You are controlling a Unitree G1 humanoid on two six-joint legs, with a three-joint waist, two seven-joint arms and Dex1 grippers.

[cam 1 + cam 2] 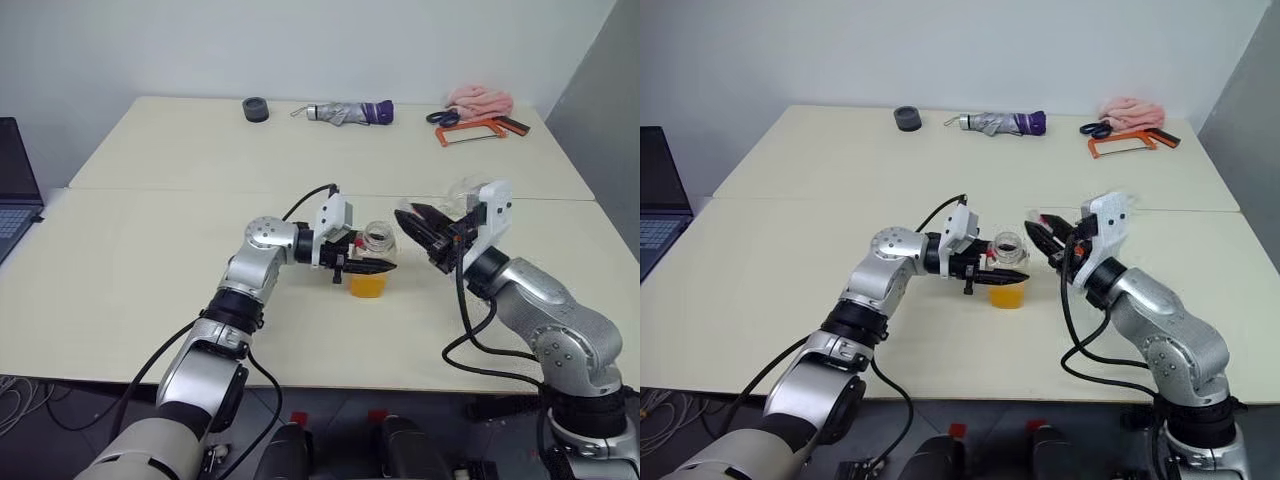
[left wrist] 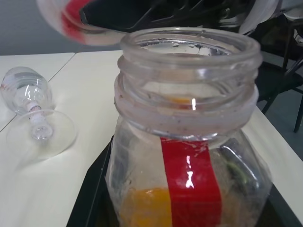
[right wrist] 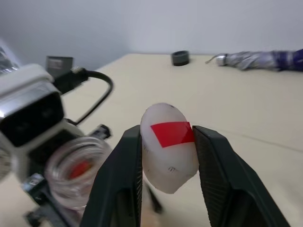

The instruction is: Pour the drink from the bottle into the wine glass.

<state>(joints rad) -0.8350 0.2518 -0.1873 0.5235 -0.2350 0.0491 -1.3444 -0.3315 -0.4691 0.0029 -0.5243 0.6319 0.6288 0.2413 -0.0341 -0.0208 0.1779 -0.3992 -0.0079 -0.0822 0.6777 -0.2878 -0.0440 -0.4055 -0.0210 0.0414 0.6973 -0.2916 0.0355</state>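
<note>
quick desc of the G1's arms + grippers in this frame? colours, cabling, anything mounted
Both arms are silver-grey metal segments with black joint sections. Each wrist carries a white boxy camera housing, and a loose black cable loops from it back along the arm. The left gripper and right gripper each have two black tapered fingers with flat, ridged inner faces. No markings are legible.

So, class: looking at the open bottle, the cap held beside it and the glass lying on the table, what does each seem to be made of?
The bottle: probably clear glossy plastic; see-through walls with highlights and a moulded threaded neck.
The cap: likely matte white plastic, opaque, with a red patch.
The wine glass: apparently clear glass or glass-like plastic; transparent with bright glints.
</note>
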